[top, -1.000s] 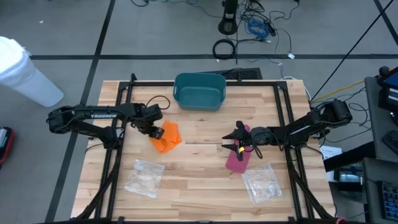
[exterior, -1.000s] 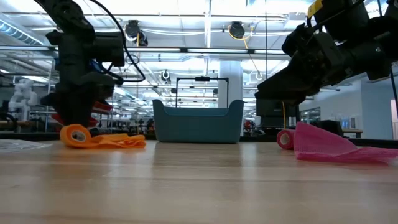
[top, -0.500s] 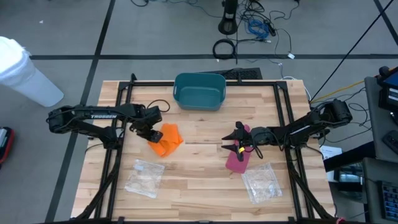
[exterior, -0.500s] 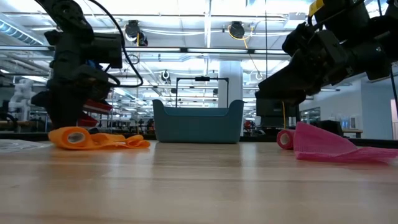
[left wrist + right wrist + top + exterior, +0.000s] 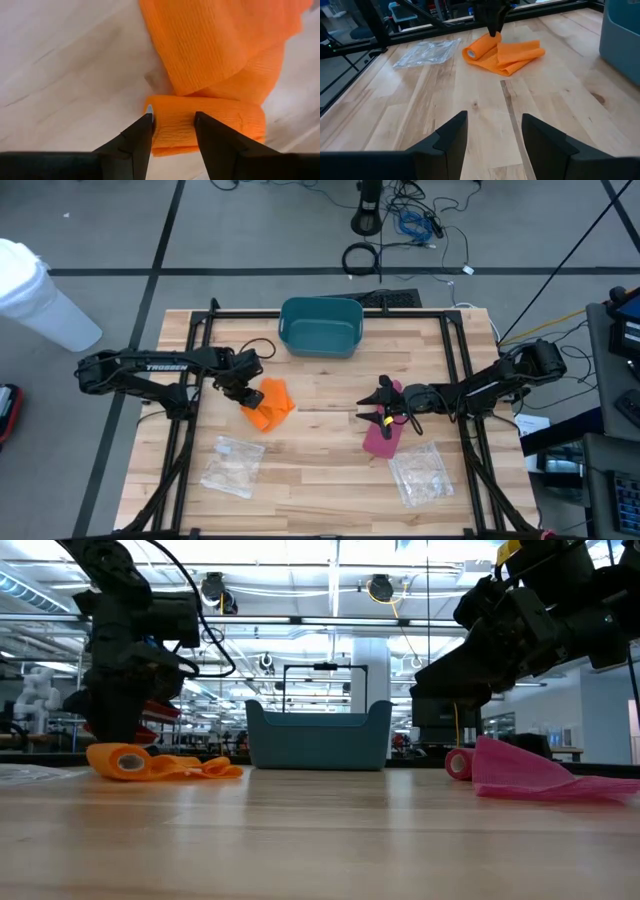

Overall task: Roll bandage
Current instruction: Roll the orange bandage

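Note:
An orange bandage (image 5: 270, 402) lies on the table, its rolled end (image 5: 118, 761) at the left and its loose length (image 5: 220, 45) folded beside it. My left gripper (image 5: 246, 391) stands over the roll, partly open, fingers pointing down. A pink bandage (image 5: 384, 432) lies at the right on the table with a small rolled end (image 5: 458, 763). My right gripper (image 5: 376, 409) hovers open and empty just above the pink bandage, and its own view (image 5: 492, 125) shows bare table between its fingers. My left gripper comes from above onto the orange roll's end (image 5: 172, 127). One fingertip (image 5: 146, 125) sits at the roll's end face beside the white core, and the other (image 5: 204, 125) sits on the roll's outer side. The roll lies on the table, its loose length slack.
A teal bin (image 5: 320, 326) stands at the far middle of the table. Two clear plastic bags lie near the front, one at the left (image 5: 232, 466) and one at the right (image 5: 420, 473). Bare wood shows between the two bandages.
My left gripper has gone a little toward the table's left edge and then part of the way back. The orange roll has moved along the table with it, while the loose length has stayed on the wood.

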